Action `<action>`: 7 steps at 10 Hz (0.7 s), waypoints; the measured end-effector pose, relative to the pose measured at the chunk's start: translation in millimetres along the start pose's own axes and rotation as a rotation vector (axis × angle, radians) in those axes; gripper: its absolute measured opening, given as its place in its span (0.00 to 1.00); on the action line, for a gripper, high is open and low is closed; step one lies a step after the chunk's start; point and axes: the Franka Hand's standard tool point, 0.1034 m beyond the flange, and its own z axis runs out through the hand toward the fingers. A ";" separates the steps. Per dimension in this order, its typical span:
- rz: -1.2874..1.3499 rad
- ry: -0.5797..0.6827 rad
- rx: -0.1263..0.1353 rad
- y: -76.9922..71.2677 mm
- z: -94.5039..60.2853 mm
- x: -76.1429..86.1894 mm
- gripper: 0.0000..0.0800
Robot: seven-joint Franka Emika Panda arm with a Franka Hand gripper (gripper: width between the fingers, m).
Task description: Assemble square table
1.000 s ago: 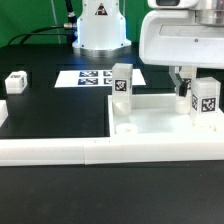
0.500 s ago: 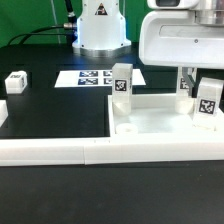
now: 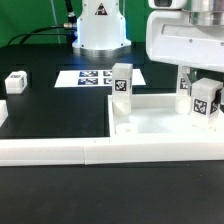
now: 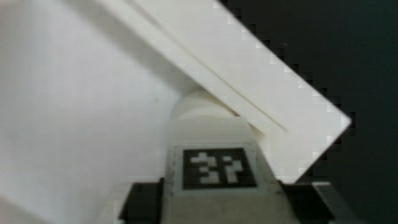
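The hand (image 3: 198, 90) is closed on a white tagged leg (image 3: 206, 102), holding it upright at about 3 o'clock in the exterior view, over the right side of the square tabletop (image 3: 150, 118). Whether the leg's foot touches the slab I cannot tell. In the wrist view the same leg sits clamped between two dark fingers (image 4: 150, 204), its tag facing the camera, with the tabletop's raised rim (image 4: 249, 85) just beyond it. A second leg (image 3: 122, 82) stands upright at the tabletop's 11 o'clock corner. A third leg (image 3: 15, 82) rests on the black table (image 3: 50, 105) at 9 o'clock, well apart. The marker board (image 3: 92, 77) lies at 12 o'clock, and the border wall (image 3: 55, 150) runs along 6 o'clock.
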 end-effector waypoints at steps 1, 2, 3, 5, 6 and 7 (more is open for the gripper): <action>0.157 -0.003 0.021 0.1 0.7 -2.6 0.36; 0.281 0.004 0.044 -0.7 2.0 -7.8 0.36; 0.419 -0.011 0.070 -2.3 2.6 -10.9 0.36; 0.476 -0.018 0.076 -2.6 2.5 -10.6 0.37; 0.457 -0.017 0.076 -2.5 2.5 -10.5 0.37; 0.426 -0.016 0.075 -2.2 3.3 -10.7 0.50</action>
